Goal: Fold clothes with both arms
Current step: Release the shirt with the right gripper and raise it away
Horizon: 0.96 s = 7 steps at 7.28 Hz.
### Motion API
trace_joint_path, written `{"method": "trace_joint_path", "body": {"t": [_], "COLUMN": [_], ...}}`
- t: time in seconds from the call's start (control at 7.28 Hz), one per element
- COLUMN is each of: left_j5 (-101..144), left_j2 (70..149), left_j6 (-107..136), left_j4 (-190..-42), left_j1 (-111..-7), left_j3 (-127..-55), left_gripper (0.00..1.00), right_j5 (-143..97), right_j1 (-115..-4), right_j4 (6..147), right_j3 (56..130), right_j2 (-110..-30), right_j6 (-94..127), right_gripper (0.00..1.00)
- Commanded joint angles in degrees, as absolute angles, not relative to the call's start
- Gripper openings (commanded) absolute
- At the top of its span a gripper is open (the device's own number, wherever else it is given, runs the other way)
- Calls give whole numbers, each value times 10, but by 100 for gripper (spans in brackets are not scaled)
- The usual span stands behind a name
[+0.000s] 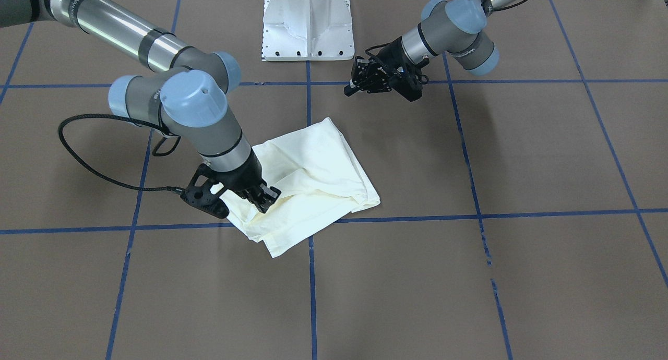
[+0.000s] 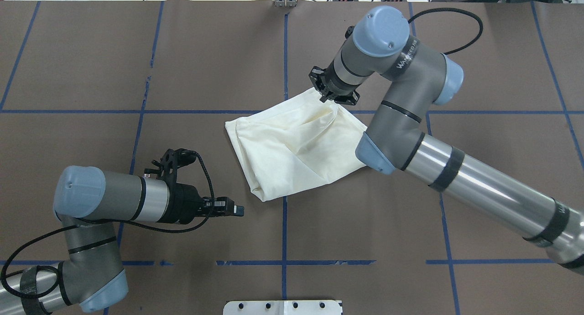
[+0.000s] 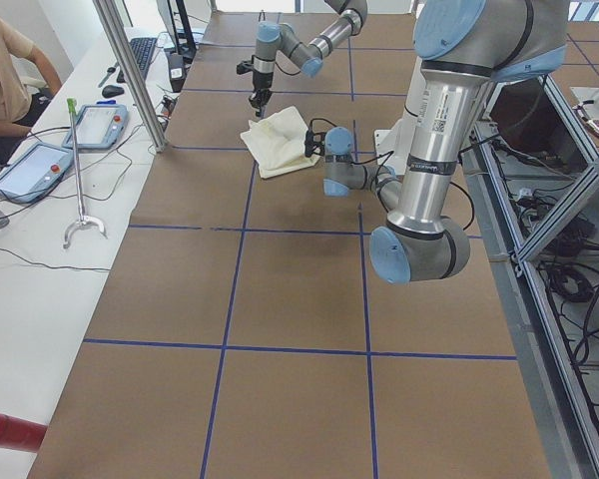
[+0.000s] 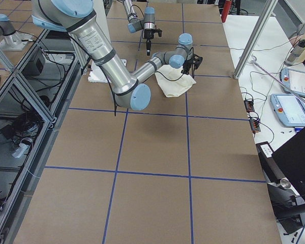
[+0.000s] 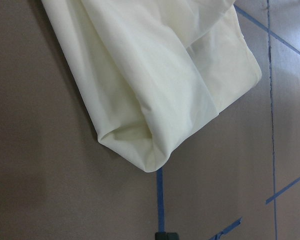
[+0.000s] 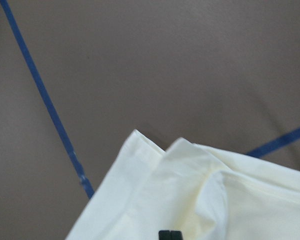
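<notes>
T-shirt [image 2: 296, 146]: cream, folded into a rough four-sided bundle with plain fabric uppermost, lying flat on the brown table [image 2: 433, 223] near its middle. It covers the crossing of two blue tape lines [image 2: 284, 242]. Soft creases run across the top layer; the corner nearest the left arm is a rounded fold, and the layered edges show at the corner furthest from the robot. Right gripper [image 1: 265, 197]: points down over that far corner, on the side away from the white pedestal base [image 1: 308, 23]. In the right wrist view its fingertips [image 6: 170, 234] sit pressed together with the layered corner below them. From the left side view the tip appears to hang just above the cloth rather than pinching it, so logged as clenched on nothing. Right arm [image 2: 456, 169]: reaches in across the near edge of the shirt, its elbow joint overlapping the bundle in the overhead view. Left gripper [image 2: 237, 210]: slants downward, aimed toward the shirt's rounded corner, near it but apart from it, the jaws closed and empty. Left arm [image 2: 91, 201]: bent low over the table, a black cable [image 2: 207, 178] looped over the wrist. A seated person [image 3: 5, 70] is at the side bench with two handheld control tablets [image 3: 30, 170].
</notes>
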<state>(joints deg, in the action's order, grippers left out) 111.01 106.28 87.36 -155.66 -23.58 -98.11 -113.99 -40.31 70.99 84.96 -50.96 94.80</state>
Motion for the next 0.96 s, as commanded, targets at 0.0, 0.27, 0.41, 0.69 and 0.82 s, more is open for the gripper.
{"method": "trace_joint_path", "body": {"t": [0.0,0.27,0.41,0.69,0.82], "left_j5": [1110,1110,1111,1111,1111], "left_j2": [1064,1064,1064,1065,1064], "left_j6": [875,877,892,896,901], "left_j4": [-1556,-1556,-1557,-1557,-1557], "left_j1": [-241,-243,-242,-242,-242], "left_j3": [-980,-980,-980,-981,-982], "left_gripper": [0,0,0,0,0], "right_j5": [-1169,-1194,-1200,-1206,-1207], "right_j1": [-367,-376,-381,-386,-386], "right_j4": [733,732,730,730,729], "right_j3": [894,846,811,781,775], "right_j2": [-553,-534,-513,-507,-502], "right_j6": [930,883,877,850,848], "right_gripper": [0,0,0,0,0]}}
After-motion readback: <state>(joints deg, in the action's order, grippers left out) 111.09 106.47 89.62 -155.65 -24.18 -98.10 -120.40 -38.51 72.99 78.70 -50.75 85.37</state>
